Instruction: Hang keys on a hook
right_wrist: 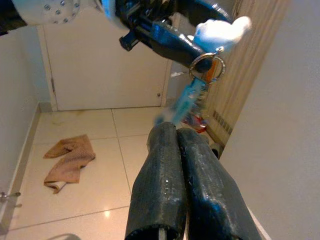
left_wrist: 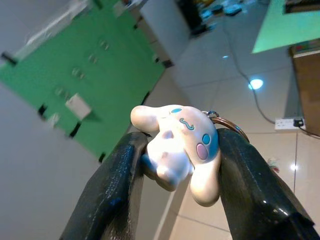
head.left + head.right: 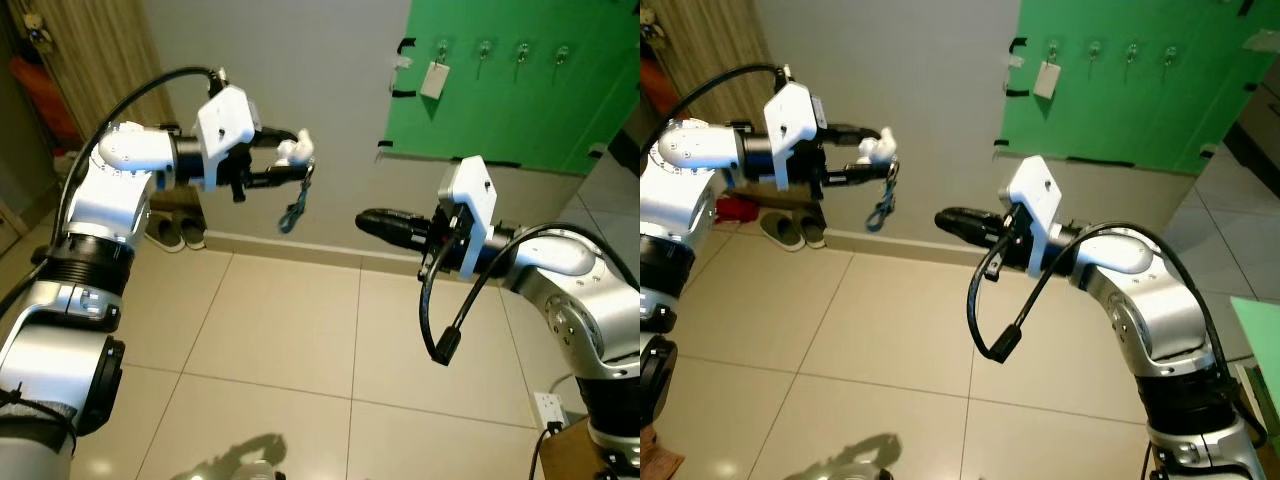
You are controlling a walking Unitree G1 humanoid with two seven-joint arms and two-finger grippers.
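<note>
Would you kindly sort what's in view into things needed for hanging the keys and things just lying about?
Needed: left gripper; keys with white charm; hooks on green board.
Lying about: slippers; brown cloth; wall socket; white tag.

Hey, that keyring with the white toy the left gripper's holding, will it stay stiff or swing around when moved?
Probably swings: the keys dangle loosely below the white toy pinched in the left gripper. The toy looks rounded and smooth, so it might slip. Likely light.
</note>
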